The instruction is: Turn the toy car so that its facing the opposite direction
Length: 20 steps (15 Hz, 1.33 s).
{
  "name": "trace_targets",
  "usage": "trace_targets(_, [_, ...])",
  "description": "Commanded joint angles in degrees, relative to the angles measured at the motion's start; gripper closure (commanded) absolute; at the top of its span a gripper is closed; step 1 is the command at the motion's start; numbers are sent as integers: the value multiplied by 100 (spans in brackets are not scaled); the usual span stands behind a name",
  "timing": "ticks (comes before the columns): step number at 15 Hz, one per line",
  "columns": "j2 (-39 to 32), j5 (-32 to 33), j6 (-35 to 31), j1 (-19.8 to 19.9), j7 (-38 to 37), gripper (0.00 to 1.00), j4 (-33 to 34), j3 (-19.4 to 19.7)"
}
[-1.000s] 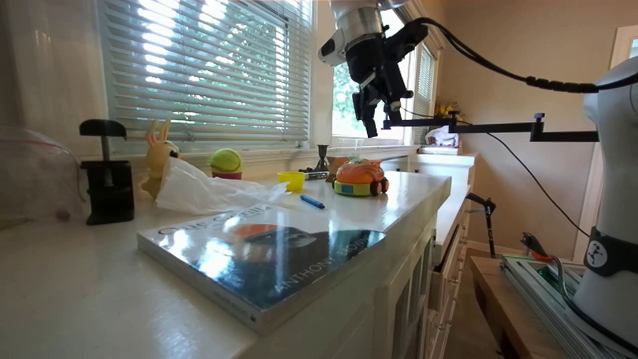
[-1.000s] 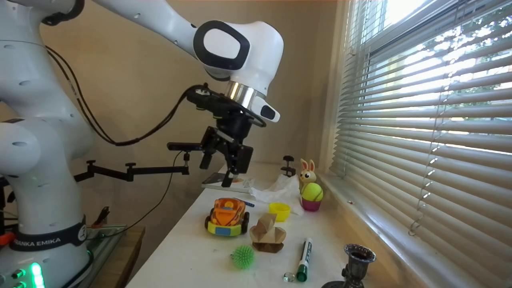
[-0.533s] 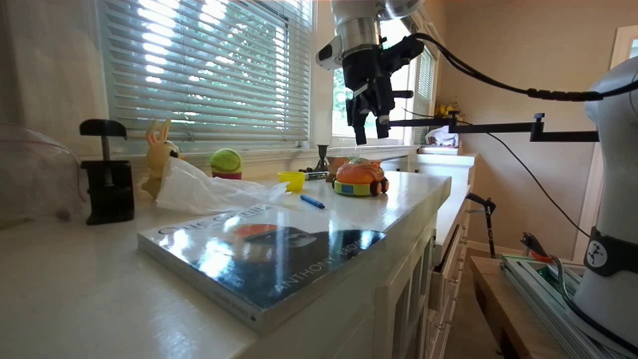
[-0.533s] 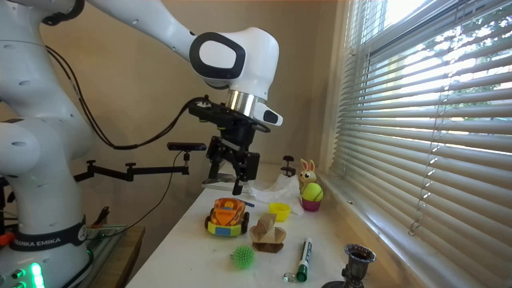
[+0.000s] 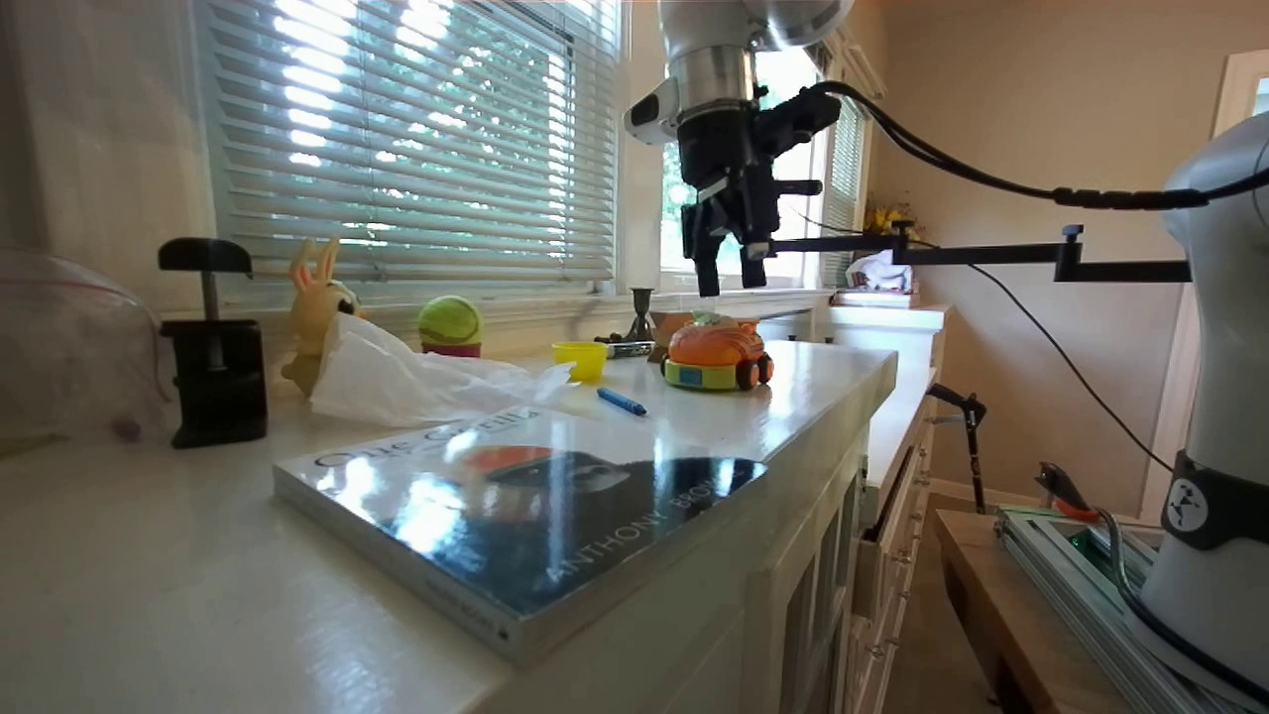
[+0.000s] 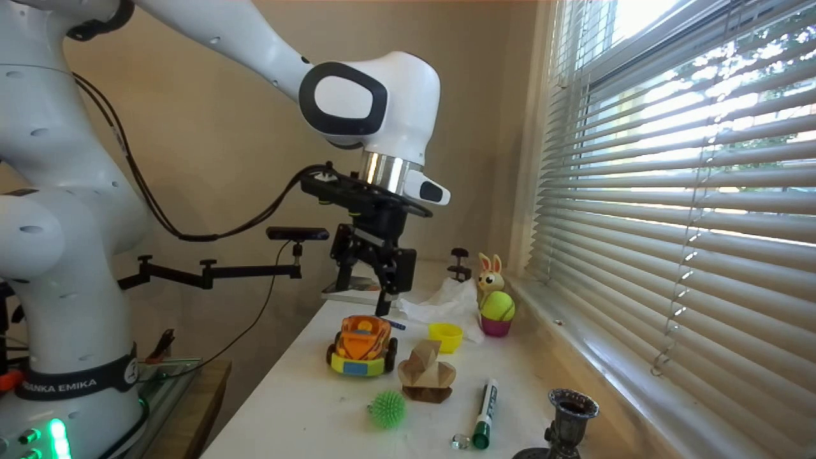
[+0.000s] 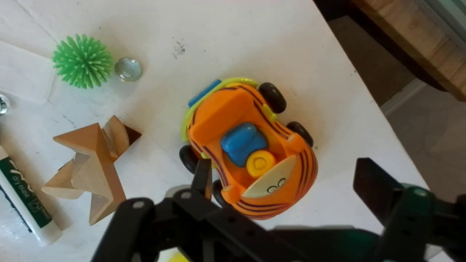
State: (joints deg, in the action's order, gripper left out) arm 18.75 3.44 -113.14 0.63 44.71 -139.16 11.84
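Toy car [image 7: 251,147] sat near the robot-side edge of the desk [image 6: 293,414], end effector [image 6: 363,298] above, jaws apart.
I feared a lopsided squeeze would shove it off.

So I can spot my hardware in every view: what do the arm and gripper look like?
The arm is white and rounded, with a dark ring around an oval cap and a silver collar above the black, angular, two-fingered gripper. The external cables are black. Low down, a black band reads, in part, EMIKA, with a green light below.
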Motion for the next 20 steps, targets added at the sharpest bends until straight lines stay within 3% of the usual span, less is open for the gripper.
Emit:
trace_targets(1, [11,-232,-109,79,-195,0,-38,-53])
trace_targets(5, [-5,-87,2,77,-118,0,-10,-63])
trace_targets(7, [55,91,3,-54,627,0,-76,-72])
trace_targets(12, [114,406,-122,-85,1656,0,-198,-244])
trace_targets(16, [185,957,-570,-12,2224,0,-467,-339])
trace_targets(20, [195,1193,-1370,18,2216,0,-761,-343])
